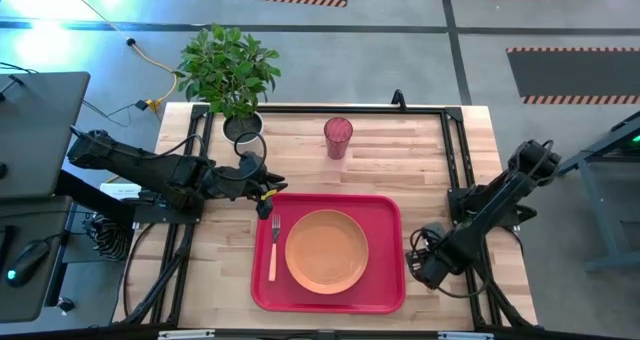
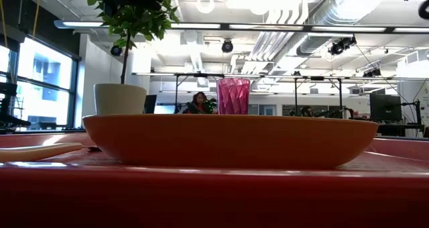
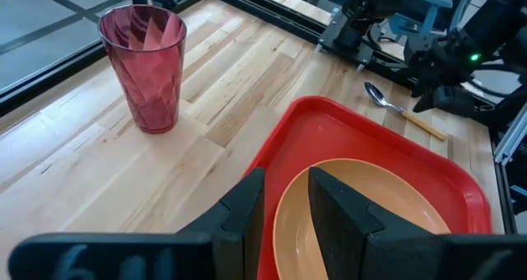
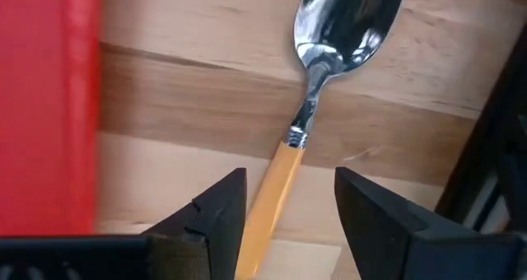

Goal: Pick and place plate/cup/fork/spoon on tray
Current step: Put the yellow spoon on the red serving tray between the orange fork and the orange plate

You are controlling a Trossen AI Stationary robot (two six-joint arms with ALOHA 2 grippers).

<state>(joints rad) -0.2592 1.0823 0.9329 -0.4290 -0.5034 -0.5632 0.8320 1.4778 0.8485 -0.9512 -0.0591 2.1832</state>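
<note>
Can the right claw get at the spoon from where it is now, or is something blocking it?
Probably yes. The right claw is open directly over the spoon, its orange handle lying between the fingers. The spoon lies on bare wood beside the tray, with nothing across it.

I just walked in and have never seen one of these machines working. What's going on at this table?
Two robot arms are setting tableware on a red tray. The orange plate and the fork already lie on it. The right gripper hangs open over the spoon, its fingers either side of the handle, on the wood beside the tray. The left gripper hovers at the tray's far corner, holding nothing. The pink cup stands on the table near a potted plant.
</note>
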